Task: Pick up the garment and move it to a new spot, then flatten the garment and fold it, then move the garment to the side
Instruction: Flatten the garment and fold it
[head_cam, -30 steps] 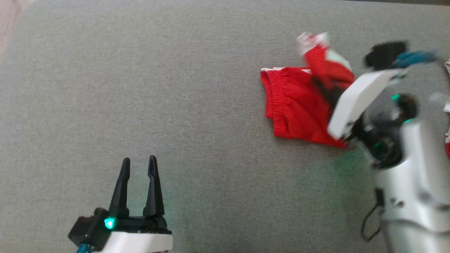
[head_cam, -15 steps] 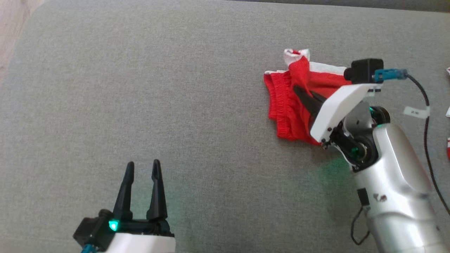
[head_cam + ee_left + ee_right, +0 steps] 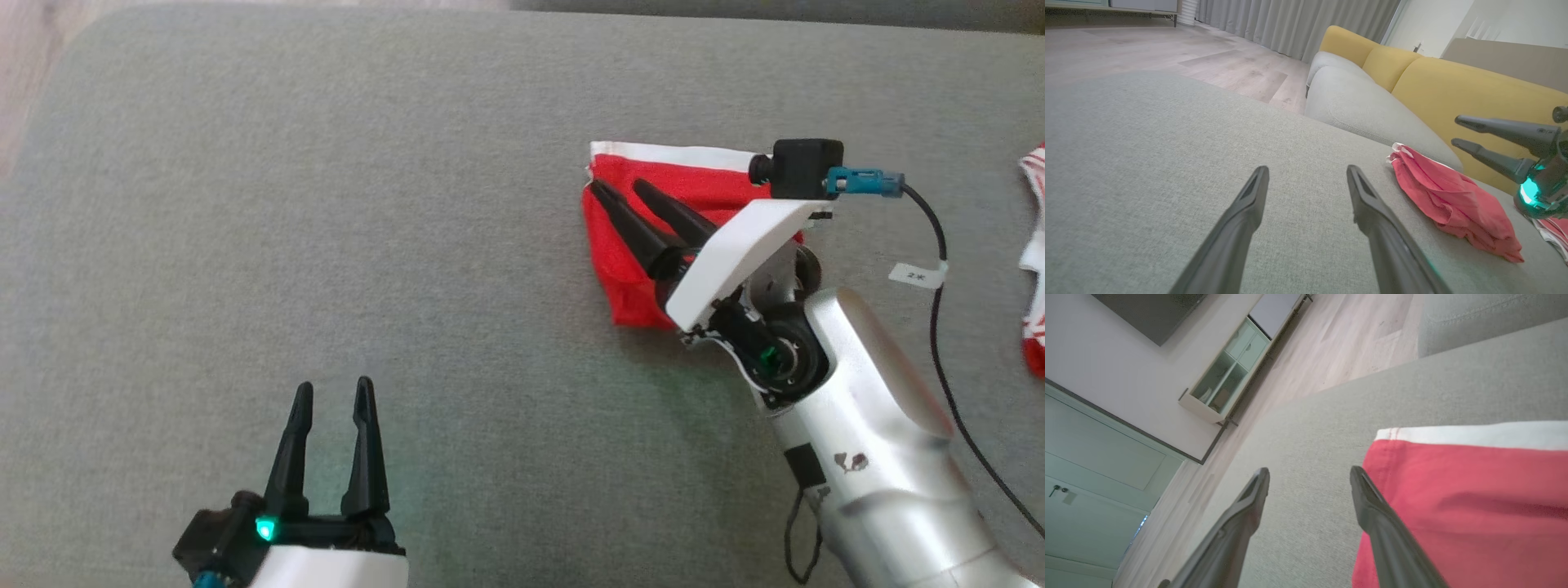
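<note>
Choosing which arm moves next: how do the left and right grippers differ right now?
The left gripper sits over bare grey cushion, well away from the red garment; the right gripper hangs above that garment. The left gripper's fingers point nearly straight up the head view; the right gripper's slant up-left. Both are open, holding nothing.

Garment [image 3: 614, 276] partly behind right hand [image 3: 618, 188]

The garment [image 3: 622, 287] is soft, creased red cloth. The cushion [image 3: 326, 204] beneath is matt, coarse-woven grey fabric.
</note>
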Robot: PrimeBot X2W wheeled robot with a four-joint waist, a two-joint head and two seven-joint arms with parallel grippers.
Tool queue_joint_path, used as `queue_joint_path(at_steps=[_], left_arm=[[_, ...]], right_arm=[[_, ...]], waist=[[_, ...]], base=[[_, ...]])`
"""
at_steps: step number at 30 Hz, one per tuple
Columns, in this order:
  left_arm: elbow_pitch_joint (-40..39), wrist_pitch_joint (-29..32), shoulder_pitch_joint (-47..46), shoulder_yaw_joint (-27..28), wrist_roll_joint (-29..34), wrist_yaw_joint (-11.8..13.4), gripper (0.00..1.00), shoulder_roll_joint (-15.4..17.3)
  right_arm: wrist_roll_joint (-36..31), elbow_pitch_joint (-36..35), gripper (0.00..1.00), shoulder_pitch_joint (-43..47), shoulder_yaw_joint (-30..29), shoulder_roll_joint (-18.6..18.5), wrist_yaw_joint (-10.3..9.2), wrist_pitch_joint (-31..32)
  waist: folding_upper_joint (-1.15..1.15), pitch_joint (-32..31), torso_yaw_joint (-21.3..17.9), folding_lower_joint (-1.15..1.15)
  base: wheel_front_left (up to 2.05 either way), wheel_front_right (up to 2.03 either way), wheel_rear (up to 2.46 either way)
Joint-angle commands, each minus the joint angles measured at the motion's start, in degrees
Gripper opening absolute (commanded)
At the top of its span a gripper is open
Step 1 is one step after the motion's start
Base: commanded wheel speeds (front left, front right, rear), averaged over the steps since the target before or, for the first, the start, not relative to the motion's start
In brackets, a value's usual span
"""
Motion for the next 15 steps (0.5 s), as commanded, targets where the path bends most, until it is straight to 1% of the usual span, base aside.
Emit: queue_joint_path(at_steps=[1,2,3,6,9,12,15], left_arm=[[-1.7,-0.4,-0.4,2.0,-0.3,0.3,1.00,-0.1],[-1.7,-0.4,-0.2,2.1,-0.3,0.4,1.00,-0.1],[-1.8,-0.4,0.2,2.4,-0.2,0.5,1.00,-0.1],[-2.0,-0.4,0.9,3.3,0.1,0.6,1.00,-0.1],[-2.0,-0.4,1.9,4.4,0.5,0.4,1.00,-0.1],[-2.1,-0.4,3.0,5.4,1.0,0.3,1.00,-0.1],[-2.4,-0.4,4.2,6.3,1.4,0.1,1.00,-0.1]], right_arm=[[0.9,-3.3,1.00,-1.3,1.4,0.8,0.40,-1.3],[1.0,-4.5,1.00,-0.9,2.0,0.8,0.40,-2.3],[-1.5,-6.9,1.00,0.1,2.4,0.8,0.40,-4.6],[-12.0,-11.1,1.00,2.6,1.3,0.7,0.40,-7.8],[-22.8,-15.6,1.00,7.1,-2.1,-0.3,0.40,-11.1],[-28.4,-19.4,1.00,13.0,-6.7,-0.9,0.40,-13.6],[-32.4,-22.4,1.00,18.4,-10.3,-3.1,0.40,-17.2]], waist=[[0.00,-0.5,-0.7,0.00],[0.00,-0.7,-1.1,0.00],[0.00,-1.4,-2.0,0.00],[0.00,-3.0,-3.4,0.00],[0.00,-4.9,-4.7,0.00],[0.00,-6.9,-5.6,0.00],[0.00,-8.7,-6.1,0.00]], base=[[0.00,0.00,0.00],[0.00,0.00,0.00],[0.00,0.00,0.00],[0.00,0.00,0.00],[0.00,0.00,0.00],[0.00,0.00,0.00],[0.00,0.00,0.00]])
